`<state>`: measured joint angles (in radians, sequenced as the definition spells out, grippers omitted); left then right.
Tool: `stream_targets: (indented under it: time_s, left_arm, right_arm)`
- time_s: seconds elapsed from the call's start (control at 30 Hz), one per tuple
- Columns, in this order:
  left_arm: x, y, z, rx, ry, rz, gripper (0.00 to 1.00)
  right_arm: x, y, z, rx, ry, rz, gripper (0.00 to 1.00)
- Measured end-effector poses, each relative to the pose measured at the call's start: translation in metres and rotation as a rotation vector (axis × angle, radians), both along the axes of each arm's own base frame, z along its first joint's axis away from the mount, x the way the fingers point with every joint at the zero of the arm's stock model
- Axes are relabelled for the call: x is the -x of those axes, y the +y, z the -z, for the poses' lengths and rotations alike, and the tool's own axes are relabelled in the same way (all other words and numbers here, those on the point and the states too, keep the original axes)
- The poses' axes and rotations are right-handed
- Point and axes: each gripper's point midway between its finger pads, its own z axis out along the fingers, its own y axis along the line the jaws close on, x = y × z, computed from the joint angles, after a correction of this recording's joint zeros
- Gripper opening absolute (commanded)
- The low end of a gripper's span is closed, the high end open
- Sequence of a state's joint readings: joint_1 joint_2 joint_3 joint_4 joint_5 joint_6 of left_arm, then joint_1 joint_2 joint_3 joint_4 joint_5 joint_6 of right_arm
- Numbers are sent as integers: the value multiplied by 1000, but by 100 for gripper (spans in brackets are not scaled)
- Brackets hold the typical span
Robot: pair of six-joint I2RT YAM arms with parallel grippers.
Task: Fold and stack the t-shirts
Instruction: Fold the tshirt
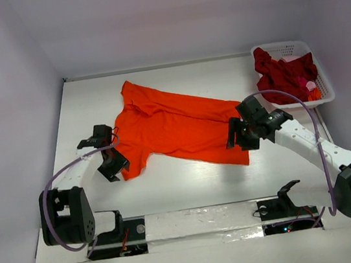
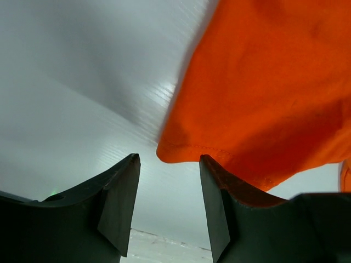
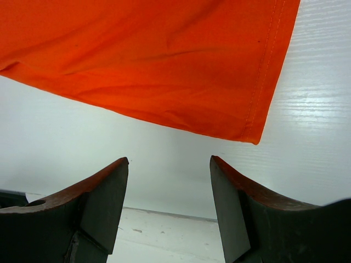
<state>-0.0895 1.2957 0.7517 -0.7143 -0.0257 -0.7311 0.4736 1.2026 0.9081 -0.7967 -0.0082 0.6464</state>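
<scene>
Right hand (image 3: pixel 169 159) overlapping orange t-shirt (image 1: pixel 175 126) edge, red t-shirt (image 1: pixel 282 74) crumpled

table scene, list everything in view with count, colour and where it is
bright orange cloth t-shirt: 1, orange, spread loosely across the middle of the table
dark red cloth t-shirt: 1, dark red, crumpled inside the basket
pink and orange bits: count unclear, in the basket beside the dark red shirt
white plastic lattice basket: 1, white, far right corner
white table: 1, white, under everything
left arm, right arm: 2, black and white, bases at the near edge
left claw: 1, black, open and empty, at the orange shirt's left sleeve
right claw: 1, black, open and empty, at the orange shirt's right hem corner
</scene>
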Motion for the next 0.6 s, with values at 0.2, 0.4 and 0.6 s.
stream_targets:
  time_s: [0.2,0.4,0.6]
  left_arm:
    - [-2,4,6,14,20,-7,43]
    - [2,8,10,-5,51,2,43]
    - [-2,10,9,-16,50,5,42]
  right_arm:
    - [1,0,-1,-1,-1,0,67]
    - [1,0,-3,-4,-8,0,67]
    - [1,0,-3,-4,-8,0,67]
